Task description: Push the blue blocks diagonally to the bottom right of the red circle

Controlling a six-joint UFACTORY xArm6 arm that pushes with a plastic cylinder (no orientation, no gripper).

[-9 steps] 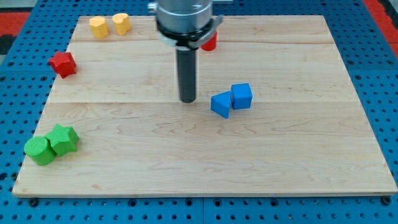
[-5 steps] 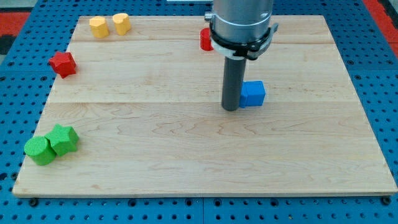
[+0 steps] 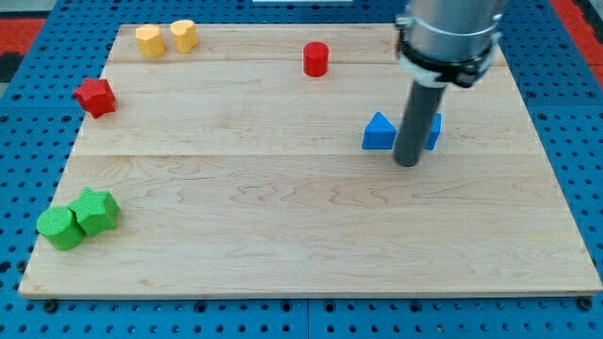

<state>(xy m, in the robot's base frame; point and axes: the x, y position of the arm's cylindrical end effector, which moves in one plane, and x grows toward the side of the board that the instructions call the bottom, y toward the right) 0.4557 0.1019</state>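
The red circle [image 3: 316, 58] stands near the board's top, right of centre. A blue triangular block [image 3: 379, 132] lies below and to the right of it. A second blue block [image 3: 432, 131] sits just to the right, mostly hidden behind my rod. My tip [image 3: 407, 163] rests on the board just below the two blue blocks, between them.
Two yellow blocks [image 3: 149, 40] [image 3: 184, 35] sit at the top left. A red star-like block [image 3: 95, 96] is at the left edge. Two green blocks [image 3: 59, 229] [image 3: 97, 210] touch each other at the bottom left. The wooden board [image 3: 283, 245] lies on a blue pegboard.
My rod has swept from the board's centre to the right. The two blue blocks have shifted right with it, and the red circle is now uncovered.
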